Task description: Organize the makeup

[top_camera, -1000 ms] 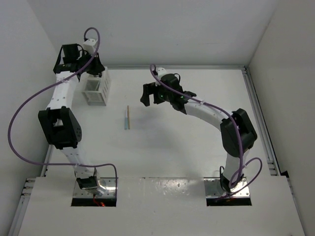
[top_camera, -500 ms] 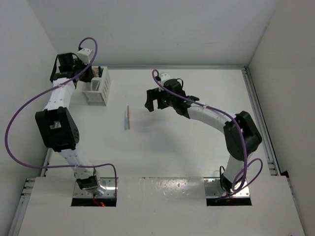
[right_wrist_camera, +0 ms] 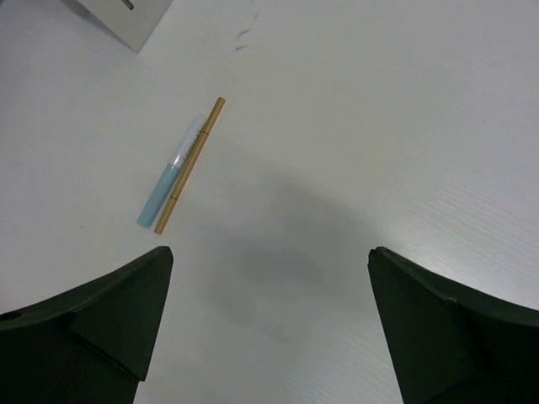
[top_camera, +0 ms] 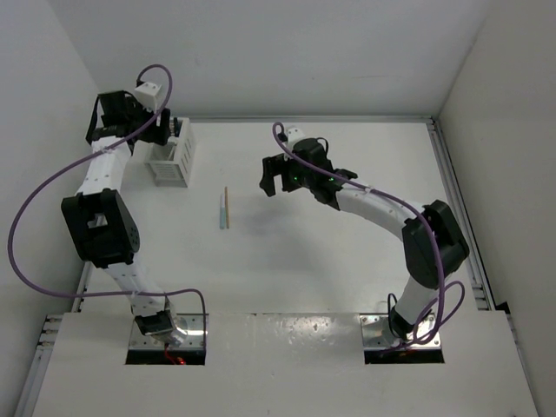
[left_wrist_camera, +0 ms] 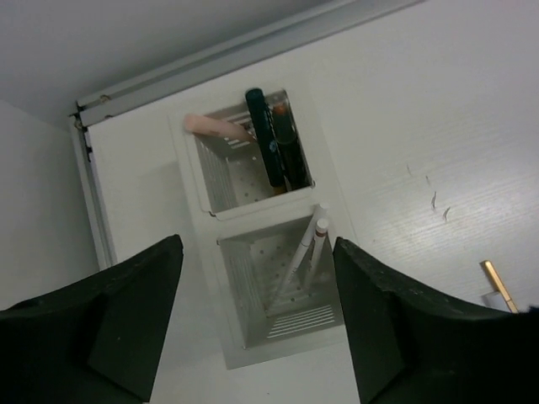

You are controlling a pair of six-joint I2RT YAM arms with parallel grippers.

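A white slotted plastic rack (left_wrist_camera: 210,227) holds a pink stick (left_wrist_camera: 217,128) and a black stick (left_wrist_camera: 268,139) in 1 compartment, and two thin silvery-white sticks (left_wrist_camera: 305,252) in the next. Near the rack, a pale blue stick (right_wrist_camera: 168,189) and a tan stick (right_wrist_camera: 195,153) lie touching. The left gripper (left_wrist_camera: 257,244), above the rack, and the right gripper (right_wrist_camera: 271,252) both gape wide, empty.

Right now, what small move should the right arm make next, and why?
Probably slide the right end effector across until it sits above the pale blue stick and tan stick. Its jaws stand open and empty, and both sticks lie side by side on the table, left of the gap between its fingers in the wrist view.
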